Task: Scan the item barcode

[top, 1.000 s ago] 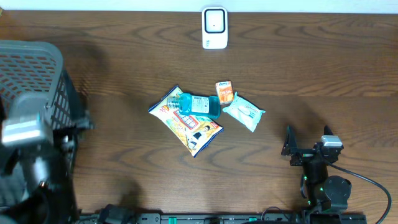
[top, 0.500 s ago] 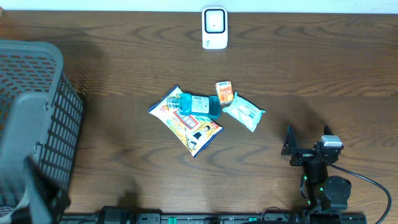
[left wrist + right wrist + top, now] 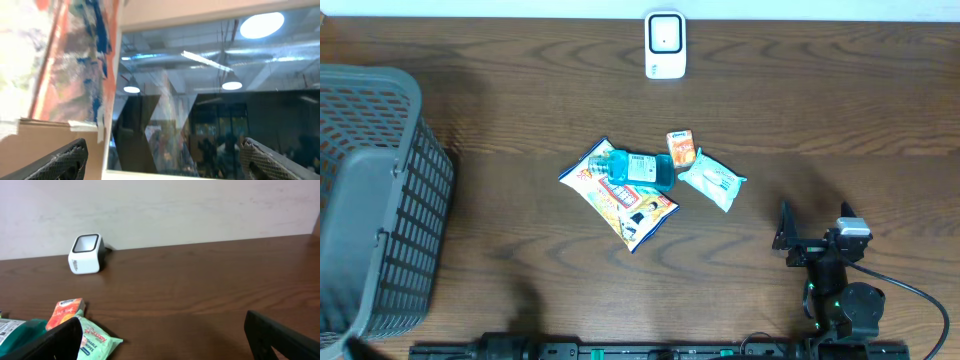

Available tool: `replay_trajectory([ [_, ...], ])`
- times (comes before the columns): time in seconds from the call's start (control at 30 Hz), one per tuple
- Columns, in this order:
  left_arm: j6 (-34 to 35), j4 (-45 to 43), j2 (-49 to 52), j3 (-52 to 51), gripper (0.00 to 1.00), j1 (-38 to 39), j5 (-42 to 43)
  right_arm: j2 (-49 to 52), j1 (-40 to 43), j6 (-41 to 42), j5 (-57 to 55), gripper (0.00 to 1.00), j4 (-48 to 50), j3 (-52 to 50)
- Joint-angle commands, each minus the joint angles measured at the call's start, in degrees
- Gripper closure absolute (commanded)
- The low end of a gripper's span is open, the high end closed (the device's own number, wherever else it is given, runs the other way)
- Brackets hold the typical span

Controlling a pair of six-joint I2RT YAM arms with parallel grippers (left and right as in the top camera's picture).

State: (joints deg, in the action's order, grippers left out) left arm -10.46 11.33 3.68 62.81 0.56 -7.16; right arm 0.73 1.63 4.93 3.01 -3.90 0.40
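— Overhead, where are the goods?
— Mid-table: a blue bottle (image 3: 638, 168) lies on a snack bag (image 3: 625, 205), with an orange carton (image 3: 681, 147) and a green packet (image 3: 713, 180) just beside them at 3 o'clock. The scanner (image 3: 665, 44) stands well apart at 12 o'clock.
— The pincers?
— The right gripper (image 3: 815, 225), at 4 o'clock, is spread and holds nothing. The left gripper (image 3: 165, 160) is spread too.

A dark wooden table (image 3: 820, 100) carries a white scanner (image 3: 665, 45), grey basket (image 3: 375, 200), snack bag (image 3: 632, 212), orange carton (image 3: 681, 147) and green packet (image 3: 713, 181).
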Motion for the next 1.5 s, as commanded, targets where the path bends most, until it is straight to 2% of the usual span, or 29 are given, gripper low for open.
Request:
replay_trajectory([
  [0.0,0.5,0.8,-3.6,0.0,0.05,-0.4,0.9,-0.1,-0.5,-0.7,-0.1,0.01,-0.2,-0.1],
  [0.37,0.5,1.7,-3.5,0.4,0.05,-0.6,-0.3,-0.1,-0.5,-0.4,1.0,0.01,-0.1,-0.1],
  [0.43,0.5,1.7,-3.5,0.4,0.05,-1.0,-1.2,-0.1,-0.6,5.5,4.3,0.01,0.1,-0.1],
  [0.57,0.5,3.6,-3.5,0.3,0.04,-1.9,-3.0,-0.1,-0.6,31.2,17.8,0.01,1.1,-0.1],
  [0.67,0.7,3.6,-3.5,-0.2,0.04,-1.9,-3.0,-0.1,-0.6,43.1,27.4,0.01,1.4,-0.1],
  [0.77,1.5,2.4,-3.5,-0.9,0.04,-1.9,-2.9,-0.1,-0.6,43.3,31.2,0.01,1.3,-0.1],
  [0.93,7.4,0.7,-3.5,-2.2,0.04,-1.9,-3.0,-0.1,-0.5,44.3,42.1,0.01,1.1,-0.1],
  [1.17,18.2,-1.0,-3.5,-4.5,0.04,-1.8,-2.9,-0.1,-0.5,44.3,44.3,0.01,1.1,-0.1],
  [1.33,18.7,2.0,-3.5,-6.4,0.04,-1.8,-2.9,-0.1,-0.5,43.6,45.4,0.01,0.5,-0.1],
  [1.47,18.7,7.3,-3.5,-7.9,0.04,-1.8,-0.3,-0.1,-0.6,36.0,52.2,0.01,-0.2,-0.1],
])
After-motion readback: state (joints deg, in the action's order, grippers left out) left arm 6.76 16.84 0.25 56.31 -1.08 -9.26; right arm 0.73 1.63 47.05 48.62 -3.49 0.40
